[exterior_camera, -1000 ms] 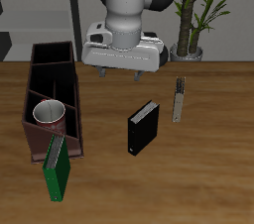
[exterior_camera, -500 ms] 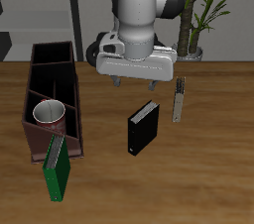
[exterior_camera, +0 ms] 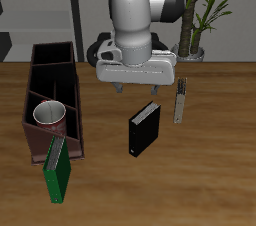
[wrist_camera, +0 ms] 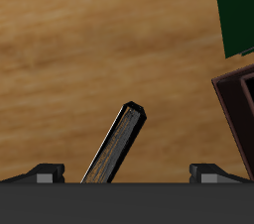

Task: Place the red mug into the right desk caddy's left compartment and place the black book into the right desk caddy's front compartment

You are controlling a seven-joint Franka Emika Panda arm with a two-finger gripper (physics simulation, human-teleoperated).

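Observation:
The black book [exterior_camera: 143,128] stands upright on the table, white page edge showing. My gripper [exterior_camera: 138,86] hangs open just above and slightly behind it, fingers spread wide. In the wrist view the black book [wrist_camera: 114,147] shows as a thin slanted edge between my open gripper [wrist_camera: 127,172] fingertips [wrist_camera: 45,172], apart from both. The red mug [exterior_camera: 48,116] sits upright inside a section of the right desk caddy [exterior_camera: 80,120], its grey inside facing up. The caddy corner [wrist_camera: 238,109] also shows in the wrist view.
A green book [exterior_camera: 57,170] stands just in front of the caddy's end nearest the table's front edge; the green book [wrist_camera: 238,10] shows in the wrist view too. A thin upright strip [exterior_camera: 180,100] stands beside the black book. A potted plant [exterior_camera: 190,20] stands behind.
The gripper has swung across from nearer the caddy to above the black book and turned a little. The book, mug and caddy have not moved.

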